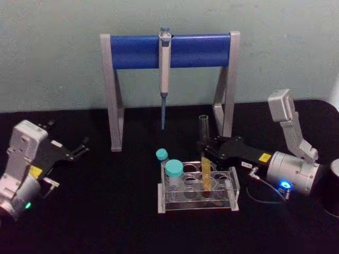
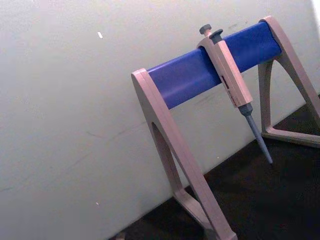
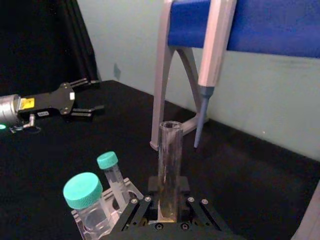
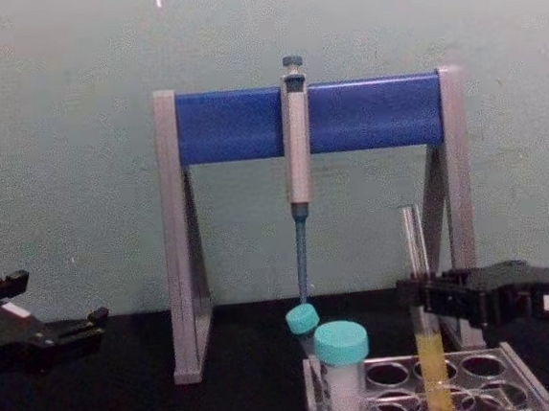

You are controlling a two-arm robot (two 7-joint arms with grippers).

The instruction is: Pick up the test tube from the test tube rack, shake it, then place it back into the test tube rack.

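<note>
Glass test tube [image 1: 206,177] in rack [image 1: 198,207], right gripper [image 1: 205,148] jaws pinching it, left gripper [image 1: 80,148] well apart, jaws spread

No legible text anywhere

one test tube [image 1: 205,177], two capped tubes [image 1: 174,169] [image 1: 161,155] (teal), one rack [image 1: 198,206]

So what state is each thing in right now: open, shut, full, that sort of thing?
test tube: uncapped, upright in the rack, yellow liquid in its lower part.
test tube rack: flat on the table, holding three tubes.
large teal-capped tube: capped, upright.
small teal-capped tube: capped, leaning.
pipette: hanging tip-down on its stand.
right gripper: shut on the test tube.
left gripper: open, holding nothing.
</note>
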